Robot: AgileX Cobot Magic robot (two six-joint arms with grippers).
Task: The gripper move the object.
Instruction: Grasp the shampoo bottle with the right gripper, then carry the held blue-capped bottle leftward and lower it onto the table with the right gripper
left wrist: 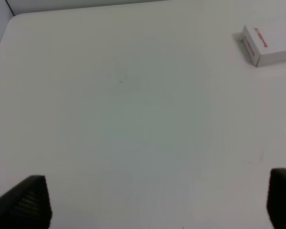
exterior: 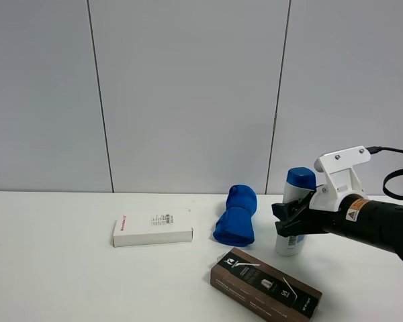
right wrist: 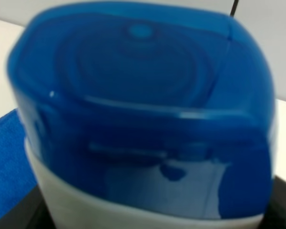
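The bottle [exterior: 290, 243] is standing upright on the table [exterior: 54, 282], right of centre, with its blue cap [right wrist: 143, 95] on top. The right gripper [exterior: 287, 218] is reaching in level from the right and taking the bottle at mid-body, below the cap. In the right wrist view a dark jaw is touching the white wall on each side, so it seems to be clamping the bottle rather than merely flanking it.

The bottle is looking like smooth, glossy plastic: probably slippery, with walls that are likely giving a little under a squeeze. How full it is cannot be told. Being tall on a small base, it is likely to tip if taken high, so the mid-body hold on the flat sides is looking like the right place, well under the cap.

A blue cloth [exterior: 236, 216] is lying just beside the bottle on its left. A dark box [exterior: 265, 283] is lying near, towards the front edge, and a white box [exterior: 152, 229] further left. The left gripper [left wrist: 155, 202] is hanging over bare table, jaws spread wide and holding nothing.
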